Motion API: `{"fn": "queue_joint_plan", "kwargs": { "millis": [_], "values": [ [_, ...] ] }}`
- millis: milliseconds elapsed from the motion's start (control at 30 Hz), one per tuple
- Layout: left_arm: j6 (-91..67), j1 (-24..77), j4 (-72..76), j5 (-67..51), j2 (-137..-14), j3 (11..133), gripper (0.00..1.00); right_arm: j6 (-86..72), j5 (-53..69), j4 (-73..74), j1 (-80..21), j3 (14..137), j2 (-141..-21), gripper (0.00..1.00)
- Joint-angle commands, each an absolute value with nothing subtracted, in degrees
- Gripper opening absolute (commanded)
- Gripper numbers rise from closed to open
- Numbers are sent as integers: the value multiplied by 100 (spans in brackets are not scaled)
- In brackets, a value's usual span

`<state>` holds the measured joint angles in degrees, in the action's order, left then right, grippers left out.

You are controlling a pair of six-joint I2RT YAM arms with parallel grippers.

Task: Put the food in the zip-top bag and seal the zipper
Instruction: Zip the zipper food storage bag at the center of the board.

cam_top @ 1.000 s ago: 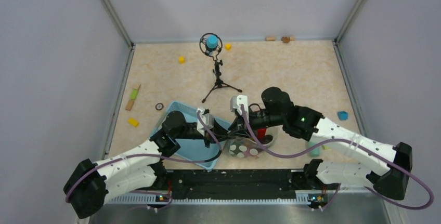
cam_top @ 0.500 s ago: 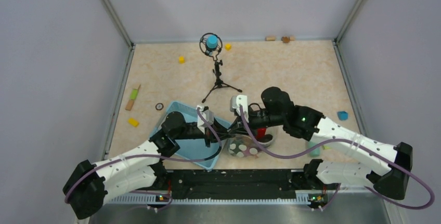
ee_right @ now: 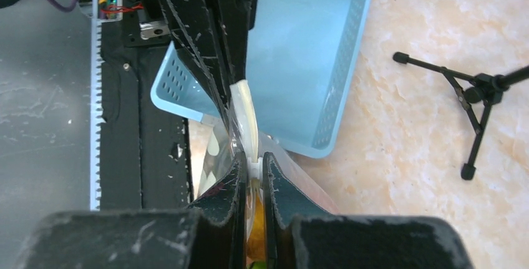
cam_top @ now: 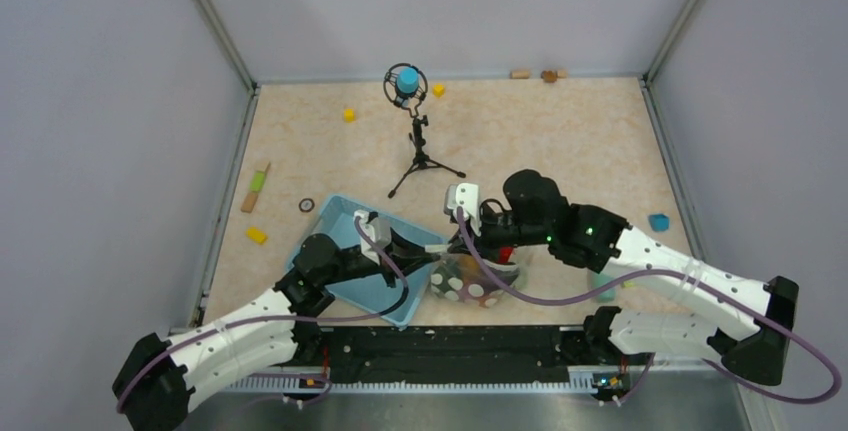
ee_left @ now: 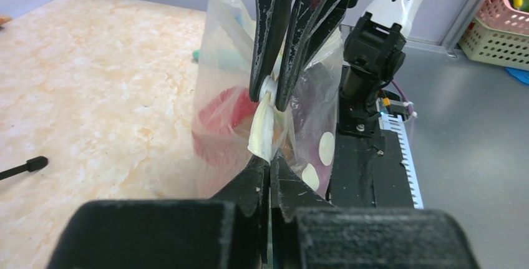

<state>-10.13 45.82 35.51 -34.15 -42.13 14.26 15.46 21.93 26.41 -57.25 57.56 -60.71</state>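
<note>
zip-top bag [cam_top: 470,286] lower centre of top view, just right of blue basket [ee_right: 299,50] | red food [ee_left: 219,114] inside bag | zipper [ee_left: 263,125] clamped by left fingers [ee_left: 249,181] at left wrist view's bottom, right fingers [ee_left: 267,25] from its top | both pairs narrowed onto strip

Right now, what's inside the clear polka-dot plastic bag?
A red and an orange toy piece show through the clear polka-dot plastic bag; black fingers pinch its pale zipper strip.
</note>
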Motion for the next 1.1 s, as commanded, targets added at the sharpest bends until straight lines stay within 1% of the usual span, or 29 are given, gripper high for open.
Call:
{"fn": "queue_joint_plan", "kwargs": {
  "millis": [0,233,567,867,1067],
  "values": [
    [-1000,4564,3849,-2876,-3889,1292,0,1651,1381,3149,-5731,6001,-5933,0],
    [-1156,4562,3900,-2075,-3604,1077,0,1065,459,3463,-5733,6248,-6189,0],
    [-1046,4562,3796,-1785,-3359,978,0,-216,-1389,4621,-5731,6360,-6319,0],
    [-935,4562,3547,-1494,-3080,926,0,-291,-1854,5000,-5735,6421,-6165,0],
    [-832,4562,3378,-1281,-2735,831,0,-266,-2594,5080,-5733,6279,-5905,0]
  ]
}}
